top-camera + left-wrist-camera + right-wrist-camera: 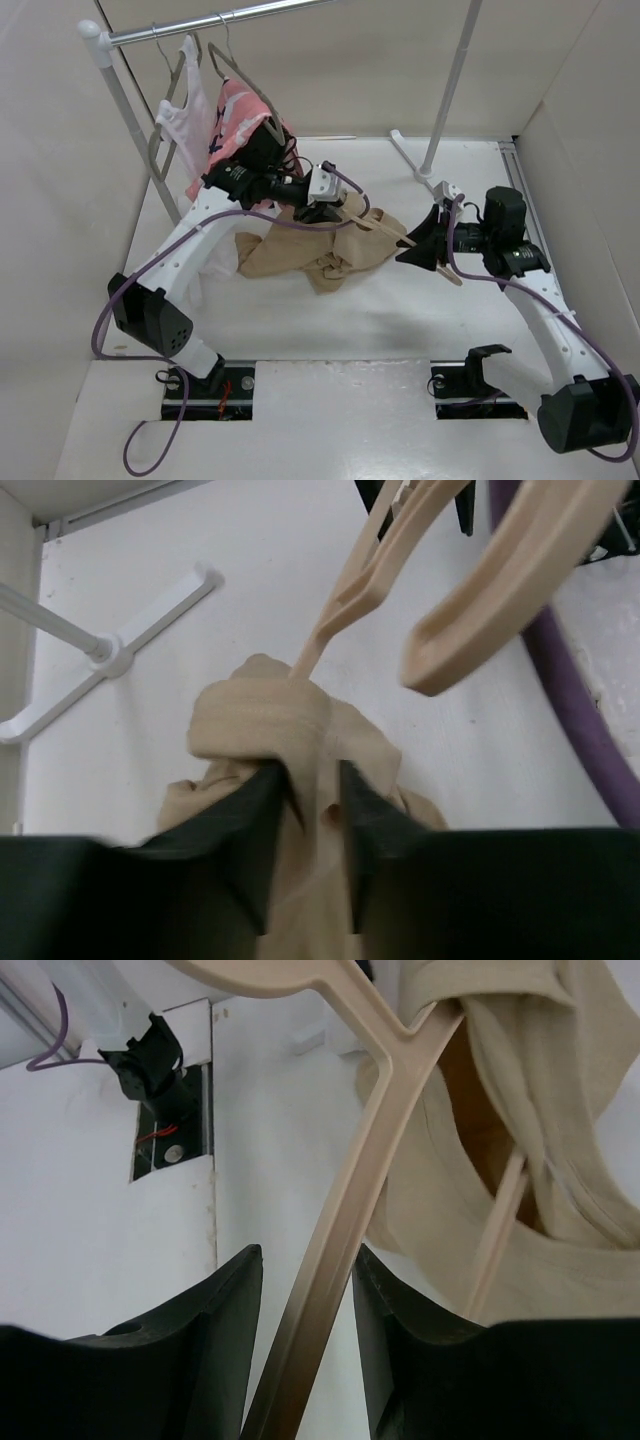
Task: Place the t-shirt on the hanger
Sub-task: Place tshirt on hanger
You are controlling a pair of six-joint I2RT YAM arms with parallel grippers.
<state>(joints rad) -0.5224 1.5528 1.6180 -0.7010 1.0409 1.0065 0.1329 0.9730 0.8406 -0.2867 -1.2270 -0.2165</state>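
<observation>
On the white table [330, 320], the left gripper [310, 775] is partly open around the t-shirt [260, 715] and the right gripper [307, 1260] clamps the hanger [350, 1200]. Tugging could slip the cloth off its arm.

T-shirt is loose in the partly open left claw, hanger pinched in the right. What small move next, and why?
Probably close the left claw on the cloth, then draw it a little toward the right claw, sliding the t-shirt further along the hanger. One hanger arm already enters the cloth, but most of it lies bunched on the table.

t-shirt [300, 252] soft matt cloth; hanger [350, 1190] smooth plastic
</observation>
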